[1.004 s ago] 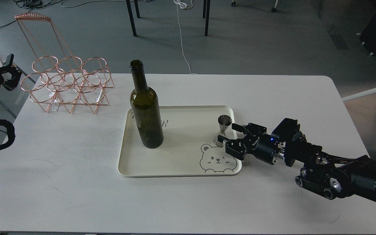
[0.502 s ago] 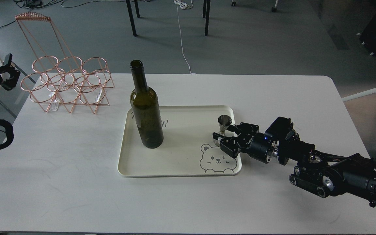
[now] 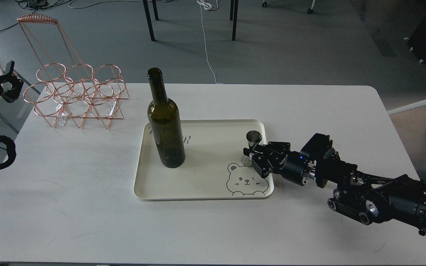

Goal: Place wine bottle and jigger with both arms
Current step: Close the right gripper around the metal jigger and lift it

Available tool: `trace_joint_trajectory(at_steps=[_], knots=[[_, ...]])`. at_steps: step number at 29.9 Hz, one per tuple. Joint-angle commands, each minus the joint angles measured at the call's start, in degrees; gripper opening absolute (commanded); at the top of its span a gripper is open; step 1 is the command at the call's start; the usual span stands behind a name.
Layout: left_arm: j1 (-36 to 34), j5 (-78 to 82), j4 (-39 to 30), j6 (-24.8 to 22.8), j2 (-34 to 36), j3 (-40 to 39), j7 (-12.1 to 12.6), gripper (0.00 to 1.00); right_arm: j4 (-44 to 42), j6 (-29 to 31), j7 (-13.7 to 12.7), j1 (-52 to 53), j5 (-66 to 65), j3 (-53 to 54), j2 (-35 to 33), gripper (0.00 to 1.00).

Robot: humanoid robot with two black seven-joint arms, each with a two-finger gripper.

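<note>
The right hand has its two fingers pinched in around the thin middle of the jigger. The gap between them looks very small, so I think it has hold of the little silver cup, or is just about to. The jigger stands up straight on the right side of the cream tray, just above the drawn bear.

The wine bottle stands tall on the left side of the tray, well apart from the jigger. Nothing is touching it.

The left hand is far off at the left edge, past the counter. It is small and dark there, so I cannot tell if it is open or not. It holds nothing that I can see.

What could go wrong? The jigger is shiny and smooth, and it gets wider above and below the waist. If the fingers squeeze a bit off the middle, it could slip or tip when lifted (a small metal cup falls over easily). It could then roll on the tray.

The bottle is tall and its bottom is not wide. A bump from an arm, or a grab too high on the neck, might knock it over. The copper wire rack stands near the left arm's way in, so that arm could catch on it.
</note>
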Motion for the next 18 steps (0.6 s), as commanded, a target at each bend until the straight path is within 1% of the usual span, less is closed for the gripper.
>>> trace_joint_trajectory(at_steps=[1,4,6,9,13,18], knots=[[-0.1,0.0,-0.1,0.0,0.1,0.0,0.0,0.98,0.0,0.0,0.0,0.1,-0.1,0.0,0.0,0.2],[0.0,0.0,-0.1,0.0,0.0,0.0,0.0,0.98,0.0,0.0,0.0,0.3,-0.1,0.0,0.0,0.14],[0.0,0.0,-0.1,0.0,0.0,0.0,0.0,0.98,-0.3,0.0,0.0,0.3,-0.1,0.0,0.0,0.08],[0.0,0.0,-0.1,0.0,0.0,0.0,0.0,0.98,-0.9,0.0,0.0,0.0,-0.1,0.0,0.0,0.05],[0.0,0.0,-0.1,0.0,0.1,0.0,0.0,0.98,-0.9,0.0,0.0,0.1,-0.1,0.0,0.0,0.02],[-0.1,0.0,-0.1,0.0,0.0,0.0,0.0,0.98,-0.8,0.0,0.0,0.6,0.0,0.3,-0.2,0.02]])
